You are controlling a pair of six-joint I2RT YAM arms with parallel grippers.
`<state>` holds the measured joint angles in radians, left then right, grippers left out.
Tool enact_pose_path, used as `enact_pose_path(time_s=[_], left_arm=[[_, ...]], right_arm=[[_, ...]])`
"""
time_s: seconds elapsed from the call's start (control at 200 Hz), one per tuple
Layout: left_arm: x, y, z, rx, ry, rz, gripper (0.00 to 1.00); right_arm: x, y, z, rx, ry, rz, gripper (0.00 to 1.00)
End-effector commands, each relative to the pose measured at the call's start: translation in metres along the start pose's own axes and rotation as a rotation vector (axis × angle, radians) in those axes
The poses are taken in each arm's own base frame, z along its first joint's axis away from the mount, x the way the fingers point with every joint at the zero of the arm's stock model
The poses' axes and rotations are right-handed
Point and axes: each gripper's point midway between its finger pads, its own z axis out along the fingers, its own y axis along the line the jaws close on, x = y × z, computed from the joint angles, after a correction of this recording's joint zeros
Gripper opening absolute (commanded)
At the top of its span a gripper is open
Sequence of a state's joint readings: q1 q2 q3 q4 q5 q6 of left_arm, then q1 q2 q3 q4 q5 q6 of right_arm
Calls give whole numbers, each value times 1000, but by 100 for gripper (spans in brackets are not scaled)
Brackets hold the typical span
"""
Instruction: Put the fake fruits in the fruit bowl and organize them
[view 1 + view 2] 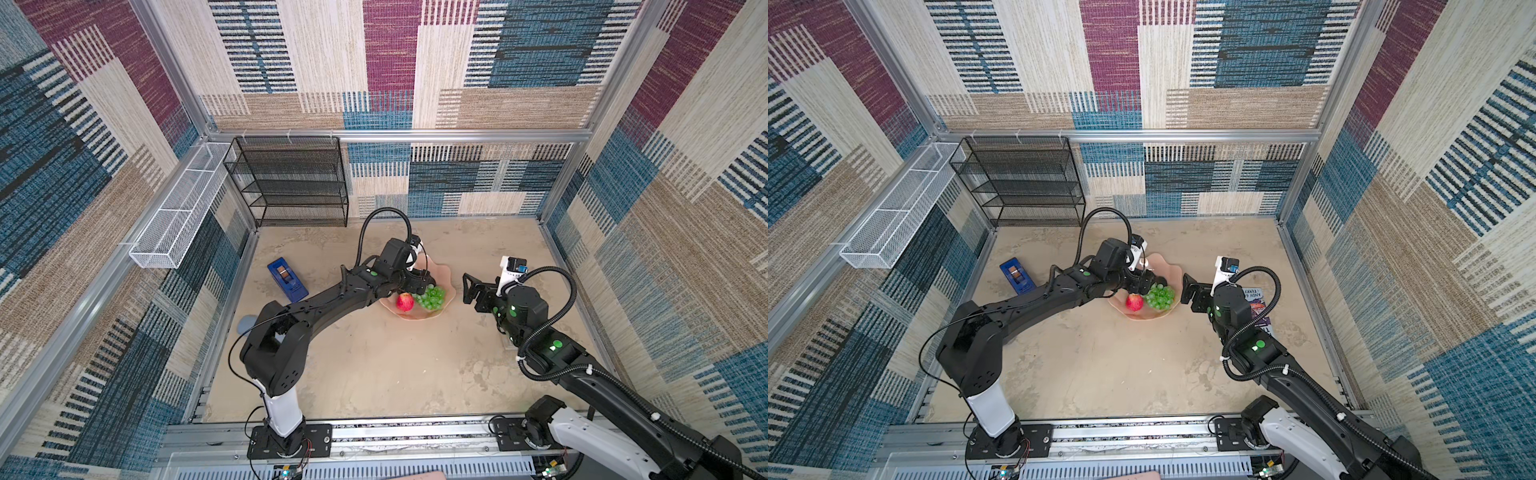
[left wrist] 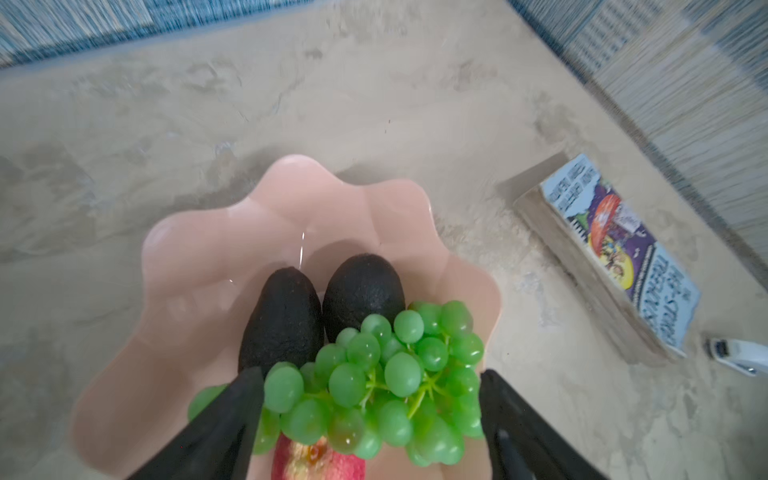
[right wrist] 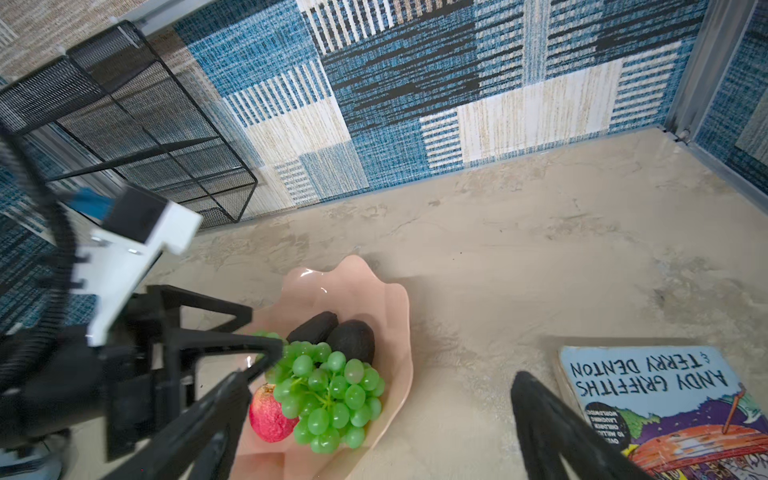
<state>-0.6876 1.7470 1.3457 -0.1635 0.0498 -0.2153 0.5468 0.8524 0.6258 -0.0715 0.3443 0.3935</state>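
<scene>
The pale pink fruit bowl point(image 1: 441, 271) point(image 1: 1168, 267) point(image 2: 291, 199) point(image 3: 374, 291) sits mid-table. It holds the red apple point(image 1: 405, 302) point(image 1: 1134, 302) point(image 2: 316, 461) point(image 3: 270, 415), the green grapes point(image 1: 432, 298) point(image 1: 1159, 297) point(image 2: 399, 370) point(image 3: 332, 395) and two dark avocados point(image 2: 282, 320) point(image 2: 361, 291) point(image 3: 313, 326) point(image 3: 353, 338). My left gripper point(image 1: 419, 283) point(image 1: 1144, 283) point(image 2: 370, 374) hangs low over the bowl, open, its fingers spread either side of the grapes, which rest on the other fruit. My right gripper point(image 1: 469, 286) point(image 1: 1187, 289) point(image 3: 378, 382) is open and empty, just right of the bowl.
A paperback book point(image 1: 1258, 303) point(image 2: 623, 257) point(image 3: 665, 395) lies right of the bowl, under the right arm. A blue box point(image 1: 286, 278) and a grey case point(image 1: 248, 323) lie at the left. A black mesh shelf point(image 1: 291, 183) stands at the back; a white wire basket point(image 1: 178, 220) hangs on the left wall.
</scene>
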Motion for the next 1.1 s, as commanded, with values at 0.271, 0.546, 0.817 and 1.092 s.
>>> enact_pose_path(time_s=[0.271, 0.546, 0.817, 1.092], left_arm=[[-24, 104, -171, -489, -451, 33, 98], [94, 211, -212, -967, -493, 18, 99], [134, 266, -178, -874, -433, -86, 99], [153, 300, -149, -811, -381, -156, 99]], right_arm=[[-17, -65, 34, 137, -99, -24, 100], [1, -152, 60, 436, -146, -101, 100], [15, -184, 51, 481, -261, -144, 100], [31, -154, 65, 243, -287, -277, 100]])
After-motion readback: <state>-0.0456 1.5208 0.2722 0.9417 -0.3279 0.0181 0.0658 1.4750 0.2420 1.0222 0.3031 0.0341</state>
